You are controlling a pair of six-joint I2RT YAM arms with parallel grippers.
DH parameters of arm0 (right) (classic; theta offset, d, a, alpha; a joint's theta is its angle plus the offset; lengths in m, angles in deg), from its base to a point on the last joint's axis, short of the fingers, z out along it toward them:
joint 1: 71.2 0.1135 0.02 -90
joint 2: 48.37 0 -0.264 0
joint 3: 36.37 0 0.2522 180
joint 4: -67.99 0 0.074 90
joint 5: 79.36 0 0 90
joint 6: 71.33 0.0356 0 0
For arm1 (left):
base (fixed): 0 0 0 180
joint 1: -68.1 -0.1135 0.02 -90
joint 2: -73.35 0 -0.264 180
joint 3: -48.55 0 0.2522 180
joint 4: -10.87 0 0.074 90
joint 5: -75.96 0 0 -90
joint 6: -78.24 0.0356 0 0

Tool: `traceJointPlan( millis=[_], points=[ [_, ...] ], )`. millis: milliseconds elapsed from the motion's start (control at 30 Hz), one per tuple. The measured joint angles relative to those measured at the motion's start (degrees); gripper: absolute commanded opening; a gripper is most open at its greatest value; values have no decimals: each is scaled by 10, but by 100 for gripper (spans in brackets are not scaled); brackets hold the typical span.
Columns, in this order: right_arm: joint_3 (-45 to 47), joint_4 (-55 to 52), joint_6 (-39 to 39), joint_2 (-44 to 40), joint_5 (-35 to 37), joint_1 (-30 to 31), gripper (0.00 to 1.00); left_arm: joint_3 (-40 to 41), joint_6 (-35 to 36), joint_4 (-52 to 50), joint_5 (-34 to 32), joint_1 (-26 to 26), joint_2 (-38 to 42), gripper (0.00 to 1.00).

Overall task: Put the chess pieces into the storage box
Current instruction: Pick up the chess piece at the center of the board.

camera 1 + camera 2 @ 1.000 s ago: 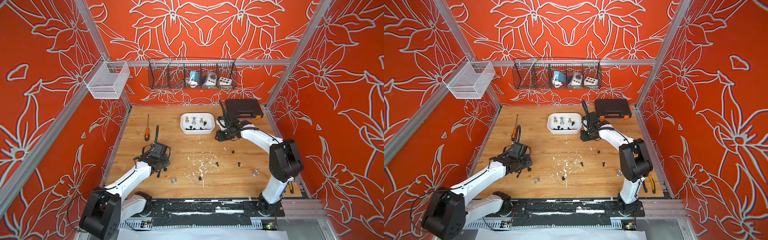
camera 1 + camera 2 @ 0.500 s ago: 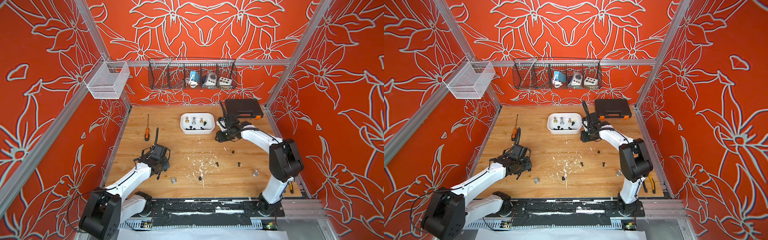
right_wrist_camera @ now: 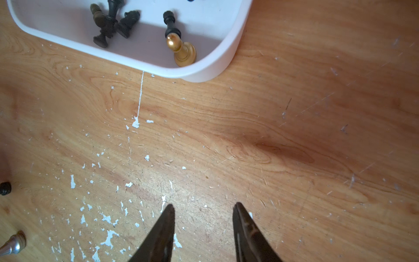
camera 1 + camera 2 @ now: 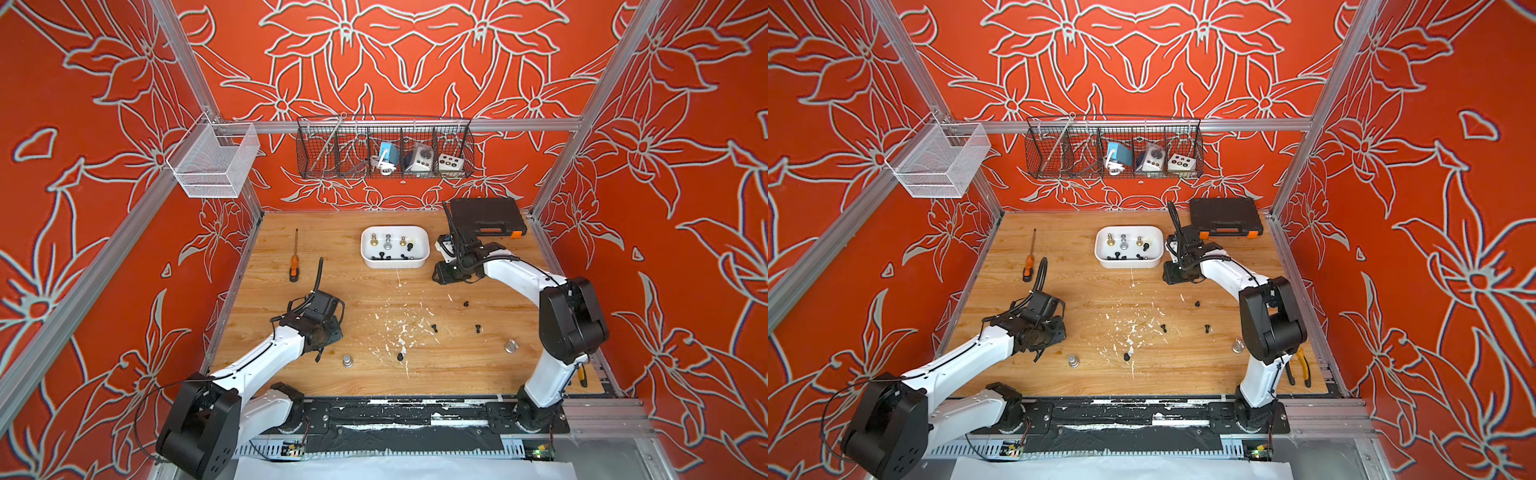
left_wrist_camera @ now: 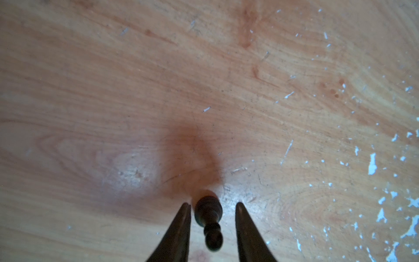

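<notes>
A small black pawn lies on the wood between the fingers of my left gripper. The gripper is open, with one finger close against the pawn and a gap on the other side. In both top views this gripper points down at the front left of the table. The white storage box holds gold, silver and black chess pieces. My right gripper hovers open and empty just right of the box. Loose black pieces and silver pieces lie on the table.
An orange-handled screwdriver lies at the left. A black case sits at the back right, and yellow-handled pliers lie near the right arm's base. Wire baskets hang on the back wall. White paint flecks mark the table's middle.
My left arm has edged slightly toward the front of the table, and its jaws have drawn closer around the black pawn. The right arm has stayed put.
</notes>
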State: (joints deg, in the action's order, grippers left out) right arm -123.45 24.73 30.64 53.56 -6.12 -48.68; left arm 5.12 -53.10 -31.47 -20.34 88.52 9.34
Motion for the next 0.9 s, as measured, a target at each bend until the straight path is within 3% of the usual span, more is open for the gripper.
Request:
traceJointPlan(
  millis=[567,900],
  points=[
    [4,0,0,0,-5,-8,44,0,-7,-4,-10,17,-10,17],
    [5,0,1,0,-5,-8,44,0,-3,5,-13,17,-10,14]
  ],
)
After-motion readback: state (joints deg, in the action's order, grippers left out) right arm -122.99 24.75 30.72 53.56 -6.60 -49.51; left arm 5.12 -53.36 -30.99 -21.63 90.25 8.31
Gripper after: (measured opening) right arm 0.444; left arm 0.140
